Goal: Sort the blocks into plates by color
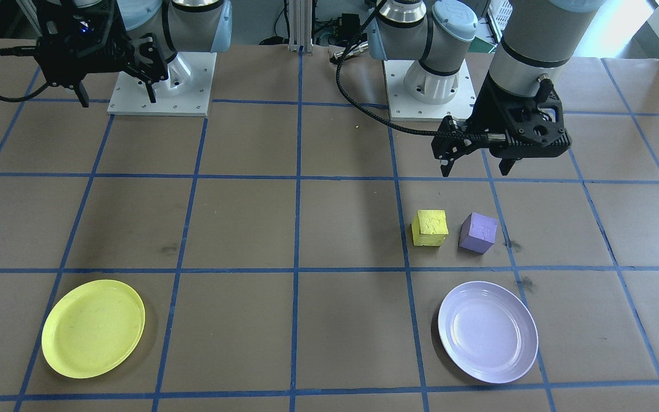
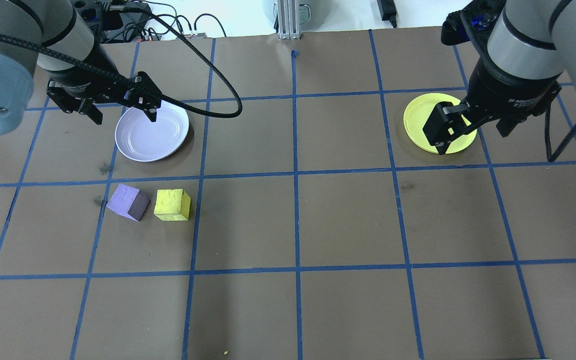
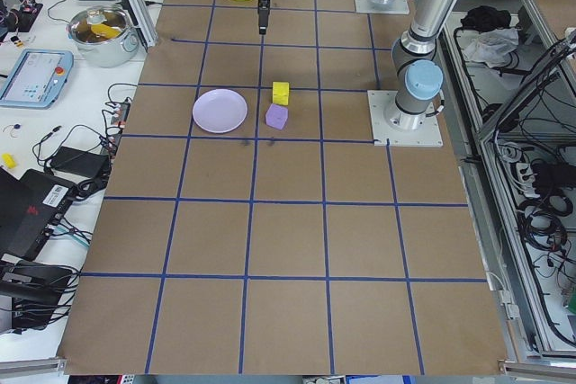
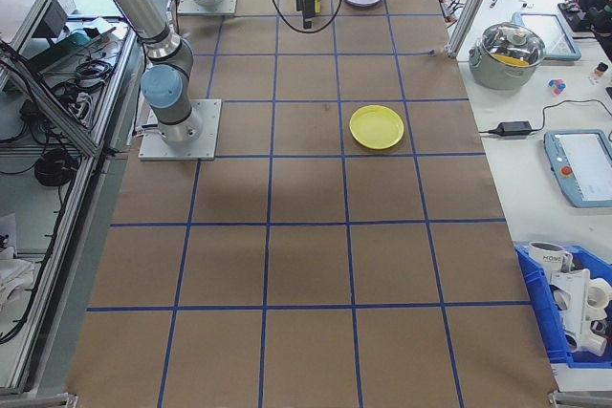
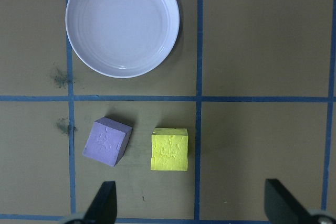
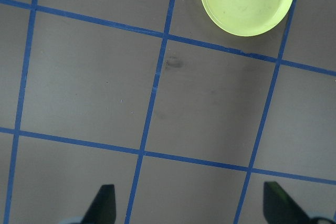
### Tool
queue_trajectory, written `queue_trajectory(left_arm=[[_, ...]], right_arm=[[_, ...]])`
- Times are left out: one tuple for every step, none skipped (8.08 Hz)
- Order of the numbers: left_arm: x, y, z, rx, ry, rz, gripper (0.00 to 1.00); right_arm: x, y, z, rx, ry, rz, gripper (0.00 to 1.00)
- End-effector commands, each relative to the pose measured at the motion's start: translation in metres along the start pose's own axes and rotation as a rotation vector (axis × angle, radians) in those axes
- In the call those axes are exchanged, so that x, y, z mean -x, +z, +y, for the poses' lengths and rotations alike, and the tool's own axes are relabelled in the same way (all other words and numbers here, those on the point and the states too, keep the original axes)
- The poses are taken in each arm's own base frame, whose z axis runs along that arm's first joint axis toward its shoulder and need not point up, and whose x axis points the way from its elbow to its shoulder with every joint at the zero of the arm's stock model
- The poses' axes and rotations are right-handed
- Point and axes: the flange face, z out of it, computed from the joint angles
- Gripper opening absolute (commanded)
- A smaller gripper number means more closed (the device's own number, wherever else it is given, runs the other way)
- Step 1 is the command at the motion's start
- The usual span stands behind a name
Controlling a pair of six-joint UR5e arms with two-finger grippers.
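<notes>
2 blocks and 2 plates sit on the brown counter [image 1: 329, 229] with its blue tape grid. the yellow block [image 1: 429, 228] and the purple block [image 1: 478, 233] stand just beside each other with a narrow gap between them, both in the same grid square on the robot's left half of the counter. the purple block is turned at an angle to the tape lines, while the yellow block sits nearly square to them. the lavender plate [image 1: 488, 331] lies in the next square, farther from the robot than the blocks, near them but not touching. it holds nothing. the yellow plate [image 1: 93, 328] lies well apart on the robot's right half, also with nothing in it.

2 grippers hang above the counter, neither holding anything. the left gripper [image 1: 477, 165] hovers high above the 2 blocks; in its wrist view its 2 fingers are spread wide, with both blocks and the lavender plate ahead of them. the right gripper [image 1: 115, 92] hovers well out from its own base, far from the blocks; its wrist view shows its 2 fingers spread wide too, over bare counter with the yellow plate at the top edge.
</notes>
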Motion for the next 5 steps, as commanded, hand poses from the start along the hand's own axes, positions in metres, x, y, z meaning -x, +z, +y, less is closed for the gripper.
queue_trajectory(left_arm=[[0.054, 0.005, -0.013, -0.001, -0.005, -0.007, 1.0], [0.108, 0.029, -0.024, 0.043, -0.05, -0.008, 1.0], [0.142, 0.041, -0.032, 0.062, -0.102, -0.004, 1.0], [0.145, 0.065, -0.036, 0.107, -0.105, 0.005, 1.0], [0.145, 0.083, -0.04, 0.139, -0.107, 0.016, 1.0]], right_arm=[[0.001, -0.001, 0.0, -0.007, 0.001, -0.008, 1.0], [0.001, 0.0, -0.001, -0.004, 0.001, -0.008, 1.0], [0.001, 0.0, -0.001, -0.004, 0.001, -0.008, 1.0], [0.001, 0.0, -0.001, -0.007, 0.001, -0.01, 1.0], [0.001, 0.0, -0.001, -0.008, 0.003, -0.011, 1.0]])
